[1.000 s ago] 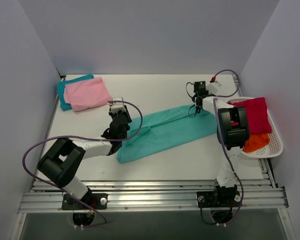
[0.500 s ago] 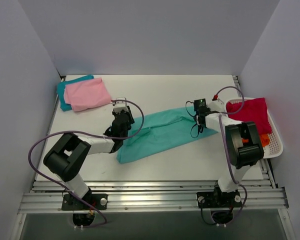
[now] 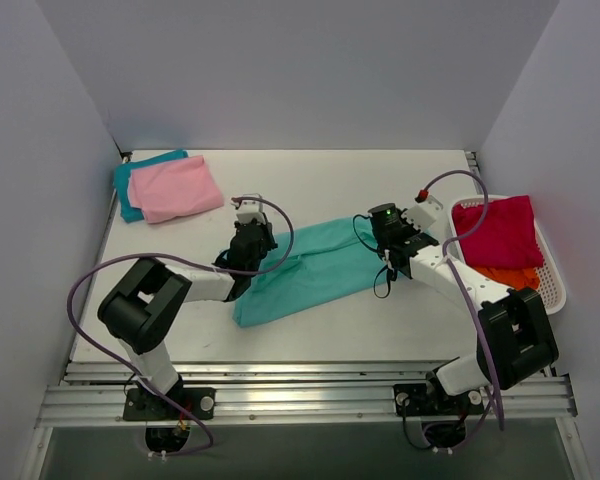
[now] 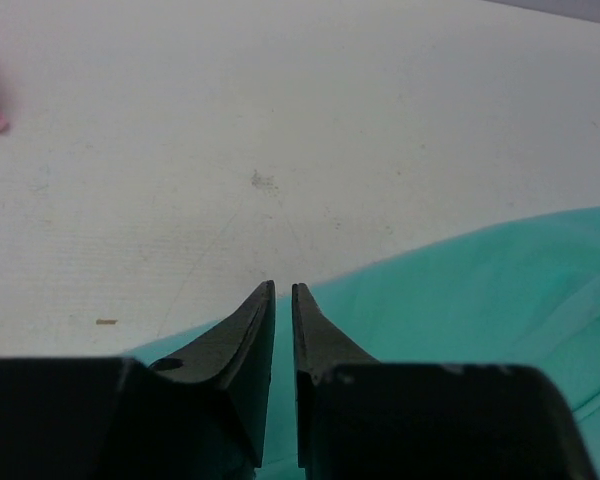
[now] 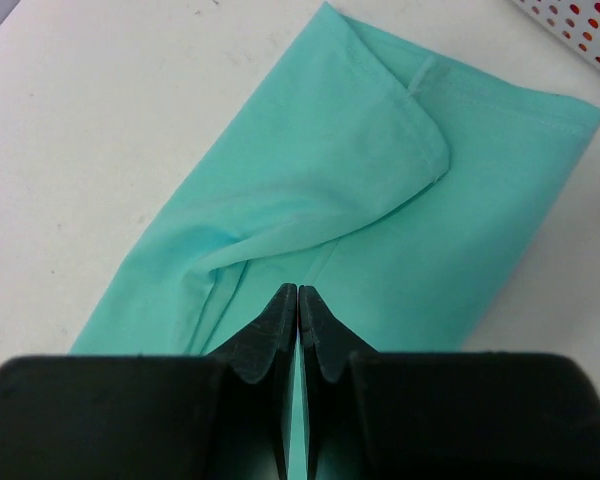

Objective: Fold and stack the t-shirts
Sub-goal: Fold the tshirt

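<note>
A mint green t-shirt (image 3: 310, 270), folded into a long strip, lies slantwise mid-table. My left gripper (image 3: 255, 243) hovers at its far-left edge; in the left wrist view the gripper (image 4: 283, 288) is shut but for a slit, holding nothing, with the mint cloth (image 4: 460, 300) beneath. My right gripper (image 3: 388, 240) is over the strip's right part; in the right wrist view it (image 5: 298, 290) is shut and empty above the cloth (image 5: 330, 170). A pale pink t-shirt (image 3: 177, 187) lies folded on a teal blue one (image 3: 128, 195) at the far left.
A white basket (image 3: 552, 290) at the right edge holds a crimson t-shirt (image 3: 500, 230) over an orange one (image 3: 505, 275). Its perforated rim shows in the right wrist view (image 5: 580, 25). Grey walls close in the table on three sides.
My right arm has swung from the shirt's far-right end toward the left, over the strip. My left gripper has crept slightly right and farther. The shirt lies much as before.
</note>
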You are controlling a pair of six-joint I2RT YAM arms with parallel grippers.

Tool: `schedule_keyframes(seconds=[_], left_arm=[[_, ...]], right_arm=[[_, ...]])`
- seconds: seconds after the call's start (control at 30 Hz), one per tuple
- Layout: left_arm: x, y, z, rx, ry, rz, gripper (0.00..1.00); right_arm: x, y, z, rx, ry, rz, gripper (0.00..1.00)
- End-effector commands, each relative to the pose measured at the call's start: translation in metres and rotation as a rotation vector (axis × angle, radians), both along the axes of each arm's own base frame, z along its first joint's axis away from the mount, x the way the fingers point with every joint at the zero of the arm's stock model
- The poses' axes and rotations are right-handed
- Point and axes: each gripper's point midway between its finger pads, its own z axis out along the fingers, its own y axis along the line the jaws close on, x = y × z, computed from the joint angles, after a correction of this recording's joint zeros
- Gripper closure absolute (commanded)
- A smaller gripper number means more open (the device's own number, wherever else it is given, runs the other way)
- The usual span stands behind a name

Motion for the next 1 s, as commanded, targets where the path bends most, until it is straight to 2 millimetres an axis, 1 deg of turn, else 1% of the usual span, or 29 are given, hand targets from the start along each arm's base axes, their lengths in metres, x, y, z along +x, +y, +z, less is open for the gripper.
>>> schedule_keyframes(seconds=[0.0, 0.1, 0.27, 0.33, 0.4, 0.43, 0.47, 0.5, 0.53, 0.6, 0.63, 0.67, 0.7, 0.73, 0.77, 0.8, 0.83, 0.87, 0.9, 0.93, 0.97], left_arm=[[0.001, -0.02, -0.004, -0.052, 0.025, -0.072, 0.8], [-0.008, -0.025, -0.014, -0.093, 0.063, -0.084, 0.81], [-0.027, -0.047, -0.029, -0.156, 0.127, -0.168, 0.85], [-0.042, -0.06, -0.035, -0.184, 0.162, -0.213, 0.87], [-0.056, -0.07, -0.034, -0.208, 0.177, -0.238, 0.87], [-0.072, -0.078, -0.04, -0.204, 0.204, -0.268, 0.87], [-0.08, -0.082, -0.04, -0.211, 0.211, -0.278, 0.87], [-0.089, -0.086, -0.043, -0.224, 0.234, -0.284, 0.87], [-0.103, -0.092, -0.044, -0.227, 0.247, -0.306, 0.87], [-0.117, -0.097, -0.044, -0.251, 0.264, -0.316, 0.87], [-0.124, -0.098, -0.039, -0.261, 0.259, -0.328, 0.87], [-0.134, -0.104, -0.034, -0.264, 0.254, -0.345, 0.86], [-0.139, -0.105, -0.033, -0.257, 0.258, -0.345, 0.84], [-0.142, -0.105, -0.018, -0.269, 0.237, -0.347, 0.78], [-0.147, -0.111, -0.006, -0.273, 0.223, -0.361, 0.74], [-0.148, -0.106, -0.004, -0.243, 0.226, -0.341, 0.68], [-0.149, -0.106, 0.018, -0.26, 0.19, -0.344, 0.56], [-0.151, -0.107, 0.032, -0.261, 0.17, -0.344, 0.51], [-0.15, -0.098, 0.034, -0.226, 0.164, -0.305, 0.43], [-0.151, -0.091, 0.054, -0.245, 0.129, -0.29, 0.38], [-0.151, -0.084, 0.061, -0.241, 0.117, -0.267, 0.31]], right_arm=[[-0.002, -0.015, 0.007, -0.048, -0.005, -0.061, 0.98], [-0.001, -0.012, 0.004, -0.045, -0.002, -0.051, 0.99], [-0.001, -0.011, 0.003, -0.041, -0.002, -0.045, 0.99], [-0.002, -0.011, 0.005, -0.04, -0.008, -0.044, 0.99], [-0.003, -0.014, 0.007, -0.043, -0.013, -0.05, 0.98], [-0.004, -0.014, 0.007, -0.045, -0.011, -0.049, 0.98], [-0.006, -0.016, 0.006, -0.049, -0.008, -0.053, 0.98], [-0.007, -0.017, 0.009, -0.047, -0.017, -0.055, 0.98], [-0.008, -0.017, 0.01, -0.045, -0.02, -0.056, 0.98], [-0.01, -0.019, 0.013, -0.041, -0.031, -0.056, 0.98], [-0.011, -0.019, 0.014, -0.041, -0.034, -0.058, 0.98], [-0.012, -0.02, 0.015, -0.044, -0.034, -0.06, 0.98], [-0.012, -0.02, 0.017, -0.041, -0.039, -0.058, 0.98], [-0.013, -0.02, 0.017, -0.038, -0.043, -0.059, 0.98], [-0.013, -0.02, 0.018, -0.038, -0.044, -0.059, 0.98], [-0.014, -0.02, 0.018, -0.037, -0.044, -0.058, 0.98], [-0.014, -0.02, 0.019, -0.033, -0.047, -0.055, 0.98], [-0.014, -0.019, 0.019, -0.03, -0.049, -0.052, 0.98], [-0.014, -0.018, 0.019, -0.025, -0.049, -0.048, 0.98], [-0.014, -0.017, 0.02, -0.023, -0.052, -0.044, 0.98], [-0.014, -0.017, 0.021, -0.023, -0.056, -0.043, 0.98]])
